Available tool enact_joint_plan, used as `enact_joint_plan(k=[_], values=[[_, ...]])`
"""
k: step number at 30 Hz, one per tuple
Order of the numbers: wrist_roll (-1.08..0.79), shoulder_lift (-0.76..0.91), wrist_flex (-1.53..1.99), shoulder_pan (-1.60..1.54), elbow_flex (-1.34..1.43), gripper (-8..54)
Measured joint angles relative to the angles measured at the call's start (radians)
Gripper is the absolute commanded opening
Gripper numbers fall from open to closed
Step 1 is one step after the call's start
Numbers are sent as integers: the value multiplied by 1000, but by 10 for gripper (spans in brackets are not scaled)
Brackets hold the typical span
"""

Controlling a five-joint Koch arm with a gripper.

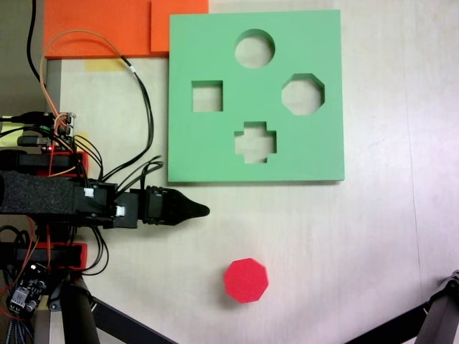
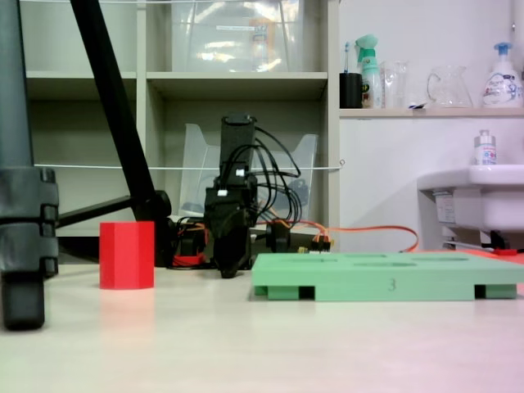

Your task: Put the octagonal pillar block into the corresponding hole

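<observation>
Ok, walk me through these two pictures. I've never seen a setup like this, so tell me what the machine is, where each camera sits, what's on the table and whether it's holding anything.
The black machine is a small hobby robot arm with a gripper at its tip, a pincer for picking things up. One fixed view looks straight down on the table; the other sits low at table level, facing the arm head-on. On the table lie a flat green foam board with four cutouts (round, square, cross-shaped and an eight-sided hole) and, apart from it, a red eight-sided block standing upright. The gripper holds nothing; it is beside the board's edge, pointing out over the table. Whether its jaws are open or shut cannot be told. Orange foam sheets lie behind the board.
</observation>
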Motion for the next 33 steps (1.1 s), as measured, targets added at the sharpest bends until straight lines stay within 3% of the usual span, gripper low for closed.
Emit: enact_joint_plan(k=[5, 12, 19, 22, 26, 31, 33], values=[[-101, 0, -9, -37, 8, 339], [-52, 0, -25, -20, 8, 340], [960, 0, -17, 35, -92, 330], [1224, 0, 241, 40, -310, 330], [1279, -35, 732, 98, -742, 333], [1279, -380, 1468, 133, -1451, 401], [1279, -468, 1597, 161, -1543, 425]])
